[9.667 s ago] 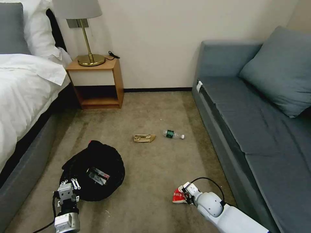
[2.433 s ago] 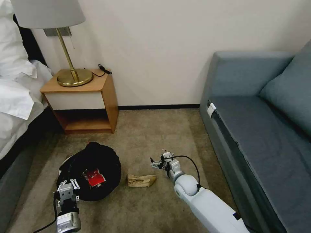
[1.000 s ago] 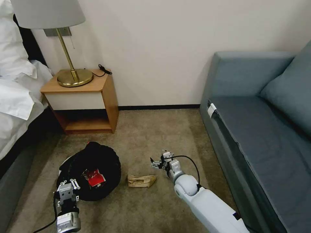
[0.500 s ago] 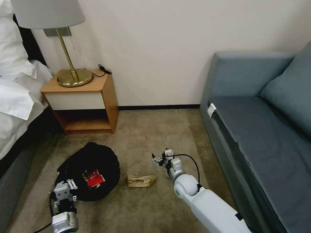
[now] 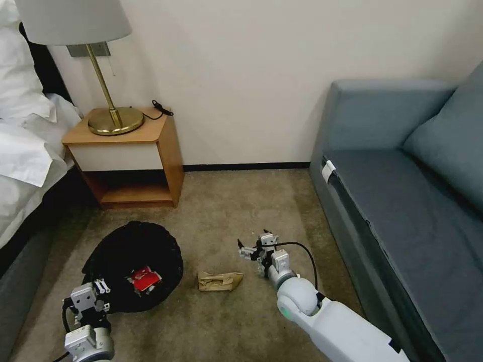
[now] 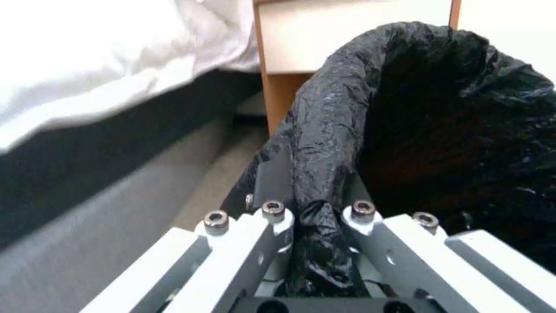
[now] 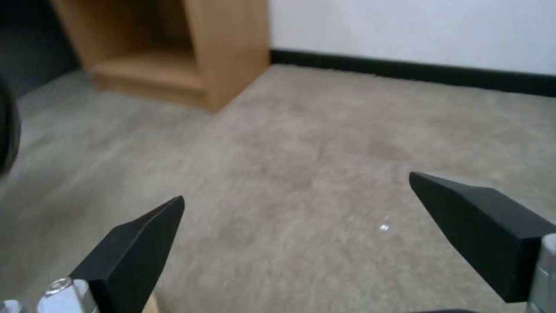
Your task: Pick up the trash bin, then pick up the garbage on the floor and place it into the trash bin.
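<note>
head view puts the tan paper bag flat on the carpet, between my trash bin and my right gripper, which hovers low, released. it looks light and crushable; i'd pinch its middle. left gripper is clenched on the bin's liner rim.

Bare carpet lies open between nightstand and sofa; bin and paper bag sit nearer.
</note>
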Controlling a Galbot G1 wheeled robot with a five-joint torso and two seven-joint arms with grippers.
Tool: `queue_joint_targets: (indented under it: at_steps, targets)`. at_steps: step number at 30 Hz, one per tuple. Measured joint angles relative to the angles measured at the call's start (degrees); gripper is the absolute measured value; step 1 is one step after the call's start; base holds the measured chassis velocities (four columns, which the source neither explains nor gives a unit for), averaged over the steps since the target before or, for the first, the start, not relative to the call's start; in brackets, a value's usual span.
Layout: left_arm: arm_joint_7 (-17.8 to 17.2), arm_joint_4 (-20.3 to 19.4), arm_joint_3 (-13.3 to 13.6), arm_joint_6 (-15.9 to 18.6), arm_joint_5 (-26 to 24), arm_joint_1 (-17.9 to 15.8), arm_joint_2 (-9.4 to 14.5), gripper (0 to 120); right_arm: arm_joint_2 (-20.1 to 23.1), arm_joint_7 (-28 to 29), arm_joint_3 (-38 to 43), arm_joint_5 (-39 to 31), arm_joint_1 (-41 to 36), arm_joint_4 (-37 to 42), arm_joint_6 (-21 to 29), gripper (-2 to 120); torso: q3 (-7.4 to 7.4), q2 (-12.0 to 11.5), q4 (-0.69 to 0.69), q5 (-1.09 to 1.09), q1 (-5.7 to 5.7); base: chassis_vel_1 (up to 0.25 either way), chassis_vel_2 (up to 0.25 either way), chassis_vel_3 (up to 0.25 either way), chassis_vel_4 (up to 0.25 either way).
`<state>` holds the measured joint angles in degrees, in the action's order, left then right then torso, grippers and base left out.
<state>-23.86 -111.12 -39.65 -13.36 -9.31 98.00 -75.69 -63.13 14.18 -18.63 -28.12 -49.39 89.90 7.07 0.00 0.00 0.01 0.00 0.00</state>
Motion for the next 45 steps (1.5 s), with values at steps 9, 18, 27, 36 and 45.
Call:
queue_joint_targets:
  at_steps: [9,18,27,36,45]
  targets:
    - [0.66,-0.05,-1.70,-0.65,1.10,0.61,1.34,4,-0.89,-5.63,-2.39,1.88,3.16,-4.27,1.46,100,0.00,0.00,0.00,0.00,0.00,0.000,0.000,0.000,0.000]
    - [1.32,0.11,-2.42,-0.69,2.66,0.70,2.65,4,-2.37,-9.74,-12.45,1.72,12.33,-8.38,7.81,100,0.00,0.00,-0.01,-0.01,0.00,0.000,0.000,0.000,0.000]
    - [2.25,2.42,-2.28,-2.35,6.91,0.79,3.18,4,-7.21,-12.25,-22.11,2.87,22.38,-18.55,10.90,100,0.00,0.00,0.00,-0.01,0.00,0.000,0.000,0.000,0.000]
    - [2.36,2.58,-1.68,-2.40,7.92,0.50,2.95,4,-8.37,-14.01,-26.47,5.02,24.09,-22.37,14.08,100,0.01,0.00,-0.02,0.00,0.00,0.000,0.000,0.000,0.000]
    - [2.36,1.90,-1.50,-2.26,8.13,0.33,2.92,4,-9.91,-16.47,-28.60,6.91,23.79,-24.26,15.95,100,0.00,0.00,-0.01,0.00,0.00,0.000,0.000,0.000,0.000]
